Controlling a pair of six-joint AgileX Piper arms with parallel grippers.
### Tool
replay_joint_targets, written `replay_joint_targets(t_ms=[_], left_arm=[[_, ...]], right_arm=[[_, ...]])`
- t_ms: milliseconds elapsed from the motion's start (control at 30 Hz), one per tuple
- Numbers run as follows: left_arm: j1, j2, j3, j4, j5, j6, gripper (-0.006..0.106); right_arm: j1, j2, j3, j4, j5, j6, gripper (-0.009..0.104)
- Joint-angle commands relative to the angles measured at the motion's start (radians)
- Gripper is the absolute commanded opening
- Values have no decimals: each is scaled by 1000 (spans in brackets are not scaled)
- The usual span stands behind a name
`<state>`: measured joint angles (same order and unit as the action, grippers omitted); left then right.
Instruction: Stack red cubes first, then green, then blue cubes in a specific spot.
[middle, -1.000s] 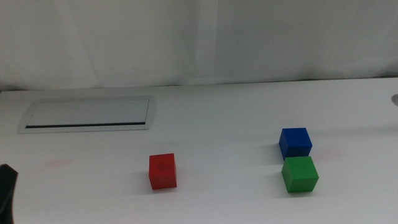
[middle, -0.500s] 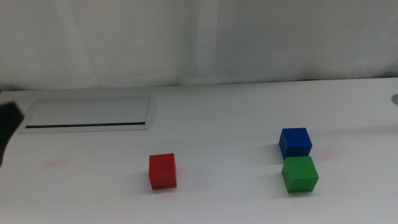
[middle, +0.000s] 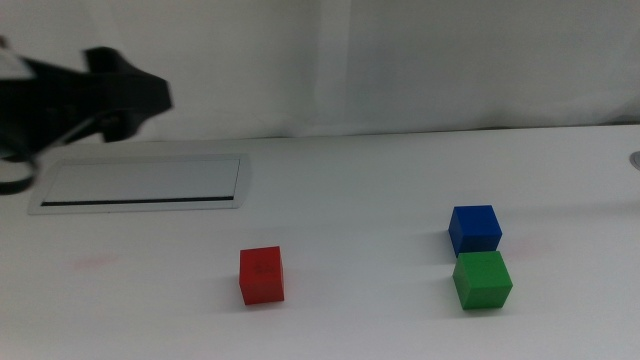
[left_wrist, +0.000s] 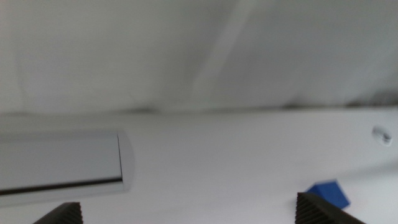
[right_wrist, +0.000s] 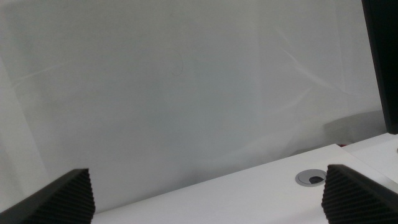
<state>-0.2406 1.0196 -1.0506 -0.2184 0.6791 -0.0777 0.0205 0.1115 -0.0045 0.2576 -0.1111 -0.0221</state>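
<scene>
while my left gripper (middle: 150, 95) hangs high at ten o'clock above the grey panel (middle: 140, 184), jaws spread and empty, i see the red cube (middle: 262, 275) at six, the blue cube (middle: 474, 229) touching the green cube (middle: 482, 280) at four. right gripper (right_wrist: 205, 193) waits spread.

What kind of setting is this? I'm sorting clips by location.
Probably a lab test bench: a plain white tabletop before a white curtain backdrop, holding only small matte red, green and blue cubes, with a grey-framed cable panel.
</scene>
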Motion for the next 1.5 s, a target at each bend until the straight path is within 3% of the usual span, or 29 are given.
replay_joint_targets(t_ms=[0, 167, 267, 467, 700, 1033, 1467], left_arm=[[-82, 70, -49, 136, 41, -131, 84], [-280, 208, -121, 534, 172, -542, 80], [-370, 296, -144, 640, 243, -671, 80], [-416, 440, -165, 643, 223, -739, 80], [-416, 578, -165, 571, 165, -840, 80], [-416, 700, -165, 542, 192, -962, 80], [-416, 805, -163, 542, 220, -987, 80]], right_arm=[[1, 2, 15, -1, -9, -4, 103], [1, 2, 15, -1, -9, -4, 103], [1, 2, 15, -1, -9, -4, 103], [1, 2, 15, 1, -5, -2, 103], [1, 2, 15, 12, -2, -2, 103], [1, 2, 15, 12, -2, -4, 103], [1, 2, 15, 12, -2, -4, 103]])
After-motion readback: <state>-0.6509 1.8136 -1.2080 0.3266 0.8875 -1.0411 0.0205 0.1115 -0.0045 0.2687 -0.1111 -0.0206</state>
